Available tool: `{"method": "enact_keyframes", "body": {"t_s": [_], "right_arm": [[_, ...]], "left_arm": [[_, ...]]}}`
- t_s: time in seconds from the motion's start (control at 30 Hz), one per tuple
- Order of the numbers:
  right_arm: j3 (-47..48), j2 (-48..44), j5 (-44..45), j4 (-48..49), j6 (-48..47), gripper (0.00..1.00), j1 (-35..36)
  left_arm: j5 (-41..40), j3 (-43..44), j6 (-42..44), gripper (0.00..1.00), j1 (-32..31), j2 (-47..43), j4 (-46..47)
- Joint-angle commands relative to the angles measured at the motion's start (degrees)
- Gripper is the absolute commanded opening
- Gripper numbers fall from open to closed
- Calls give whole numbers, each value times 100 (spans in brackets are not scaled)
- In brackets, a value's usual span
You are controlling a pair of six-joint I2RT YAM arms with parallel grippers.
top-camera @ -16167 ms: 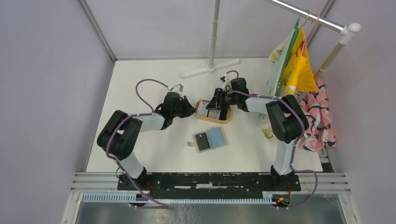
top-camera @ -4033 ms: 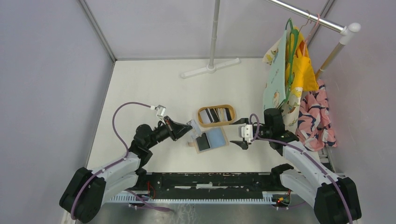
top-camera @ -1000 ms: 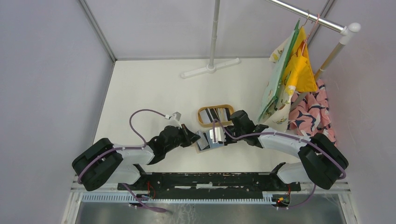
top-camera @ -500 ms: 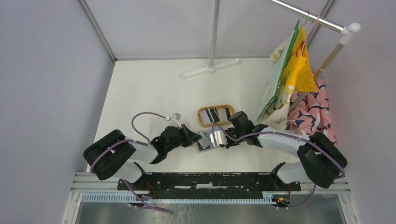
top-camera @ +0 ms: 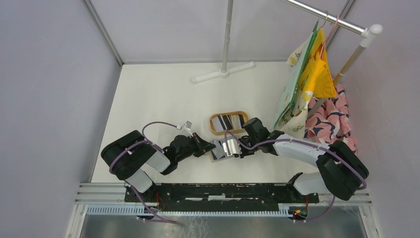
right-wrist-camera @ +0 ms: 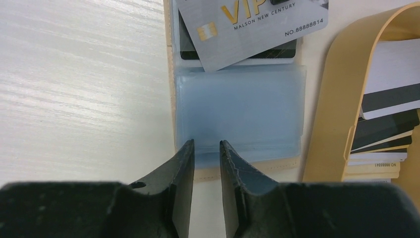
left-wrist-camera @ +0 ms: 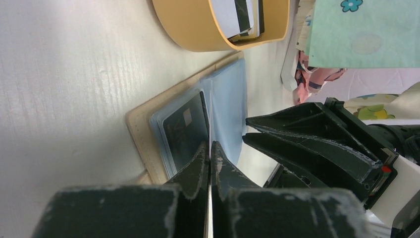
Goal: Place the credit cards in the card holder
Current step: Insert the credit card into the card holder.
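Wallet (right-wrist-camera: pixel 237 114) lies open on the counter (right-wrist-camera: pixel 74 74) beside a tray (right-wrist-camera: pixel 337 124) of cards (right-wrist-camera: pixel 391 99), 1 silver card (right-wrist-camera: pixel 252 27) across it. I see left jaws together, right jaws slightly apart at its edge.

Low in the centre of the frame, the left arm's fingers (top-camera: pixel 202 147) and the right arm's fingers (top-camera: pixel 239 149) meet at the open card holder (top-camera: pixel 216 153) on the white desk (top-camera: pixel 158 94). A silver card (top-camera: pixel 229 146) lies over it. Just above, an oval wooden tray (top-camera: pixel 212 124) holds more credit cards (top-camera: pixel 229 122).
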Motion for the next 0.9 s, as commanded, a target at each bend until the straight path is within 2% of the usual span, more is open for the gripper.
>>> {"method": "enact_keyframes", "body": {"t_s": [0.0,0.17,0.27,0.37,0.57,0.87], "right_arm": [[347,-359,-164,-139,-4,32,-35],[172,-563,-768,197,311,38,-130],[-55,-384,-718,909,1110,38,-128],[-101,-48,-593,1226,1435,38,-114],[173,214,84,749,1095,31,-83],[397,225,246,-45,411,25,-88]], "left_arm": [[227,-117,-138,2,40,-29,577],[365,32,46,2,39,-103,343],[405,40,40,2,43,-81,420],[433,19,42,2,46,-74,538],[454,-20,94,2,39,-184,626],[419,6,125,2,85,-110,733]]}}
